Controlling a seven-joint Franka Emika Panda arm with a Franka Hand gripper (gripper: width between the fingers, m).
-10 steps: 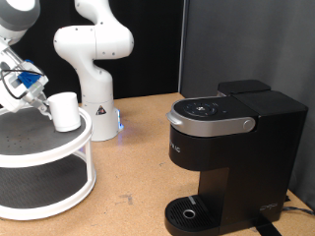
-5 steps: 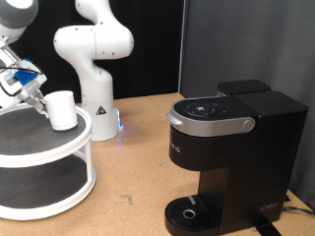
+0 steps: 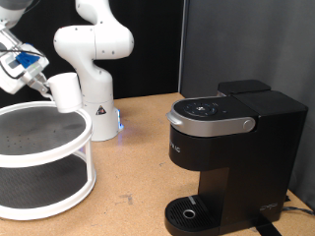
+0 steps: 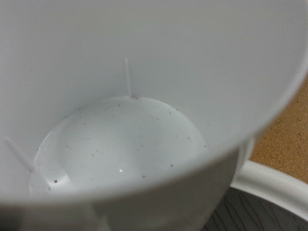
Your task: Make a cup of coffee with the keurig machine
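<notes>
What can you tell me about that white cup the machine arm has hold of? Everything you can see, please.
The cup is a plain white cylindrical mug, smooth and unmarked, looking like plastic or ceramic. It stands upright but lifted clear of the white round shelf, at the exterior view's upper left. The gripper holds it at the side towards the exterior view's left. The wrist view looks straight into it: the inside holds no liquid, with tiny dark specks on the bottom. It is well away from the keurig machine.
</notes>
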